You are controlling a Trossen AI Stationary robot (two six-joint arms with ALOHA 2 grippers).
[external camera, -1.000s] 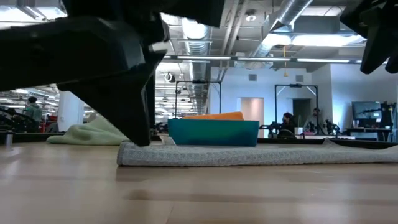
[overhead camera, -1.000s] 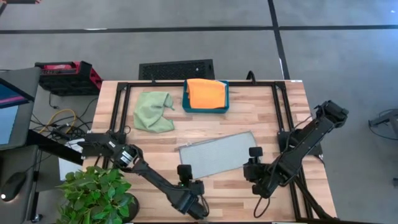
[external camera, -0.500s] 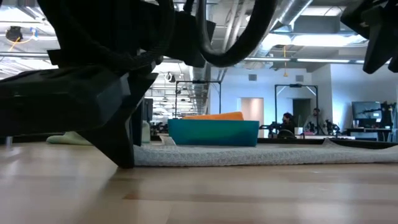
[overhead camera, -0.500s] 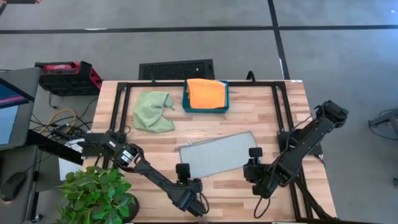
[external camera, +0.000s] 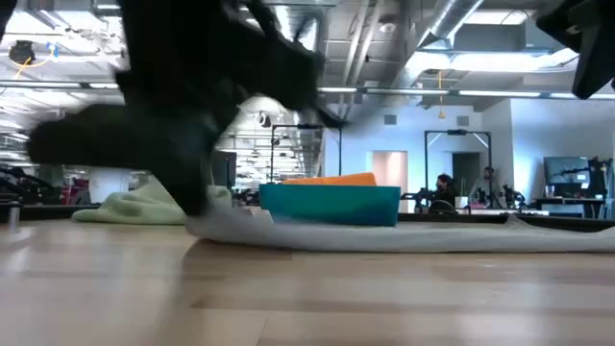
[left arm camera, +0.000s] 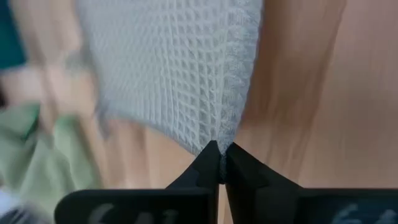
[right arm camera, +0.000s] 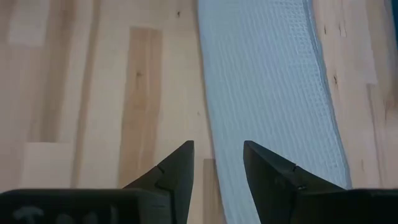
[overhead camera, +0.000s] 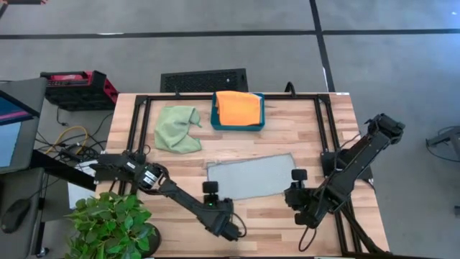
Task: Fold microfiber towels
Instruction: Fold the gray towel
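A pale grey microfiber towel [overhead camera: 248, 177] lies spread flat at the middle of the table. My left gripper [overhead camera: 213, 196] is at its near left corner and is shut on it [left arm camera: 219, 163]. My right gripper [overhead camera: 293, 183] hovers open over the towel's near right corner [right arm camera: 273, 93], fingers on either side of the edge without touching. A light green towel [overhead camera: 177, 128] lies crumpled at the far left. An orange towel [overhead camera: 238, 106] rests folded in a teal tray [overhead camera: 215, 122]. My left gripper pinches the grey towel's near left corner, on its hemmed edge [left arm camera: 232, 130], between the two fingertips. The fingers slant down from the table's near side. The corner sits at table height, and the rest of the towel [external camera: 384, 235] lies flat on the table.
A black metal frame [overhead camera: 136, 115] runs around the table's far and side edges. A potted plant [overhead camera: 111, 223] stands off the near left corner. Bare wood [overhead camera: 259, 223] shows between the grey towel and the near edge.
My left gripper has moved a little toward the far edge onto the grey towel's near left corner, tipped, and shut on it. The corner has shifted slightly with it, while the far edge of the towel has stayed in place.
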